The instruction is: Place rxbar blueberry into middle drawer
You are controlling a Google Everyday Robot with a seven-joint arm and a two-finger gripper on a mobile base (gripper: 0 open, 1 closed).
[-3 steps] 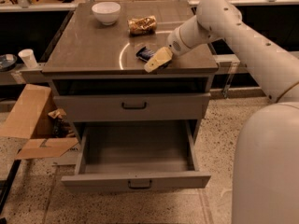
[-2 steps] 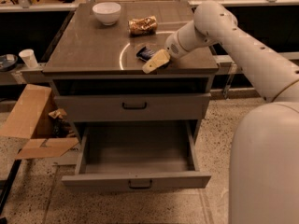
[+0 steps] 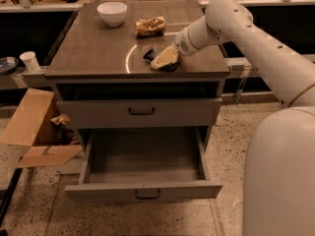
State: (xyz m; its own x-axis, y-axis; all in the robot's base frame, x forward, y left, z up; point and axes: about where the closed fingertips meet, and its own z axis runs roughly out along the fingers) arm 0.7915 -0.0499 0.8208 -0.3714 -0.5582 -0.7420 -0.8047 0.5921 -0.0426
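We find the rxbar blueberry [image 3: 149, 56] lying flat on the cabinet top [image 3: 93, 53], near its front edge and right of centre. Only its dark left end and a dark part at its right show. The rest is hidden under the gripper [image 3: 165, 59], which sits right on top of the bar at the end of the arm reaching in from the bar's right. We cannot tell whether the gripper is clamped on the bar or only resting over it.

We judge the bar light, thin and a little bendy, with a slick wrapper that could slide on the smooth top. A pinch across its narrow width, near the middle, looks like the safest hold.

Just behind the bar lies a crinkled golden snack bag [image 3: 150, 26], and further back and left of the bar stands a white bowl [image 3: 112, 13]. Below the bar, past a closed drawer front [image 3: 140, 112], the middle drawer [image 3: 113, 191] stands pulled out. Far to the bar's left sit a paper cup [image 3: 30, 61] and a cardboard box [image 3: 32, 127].
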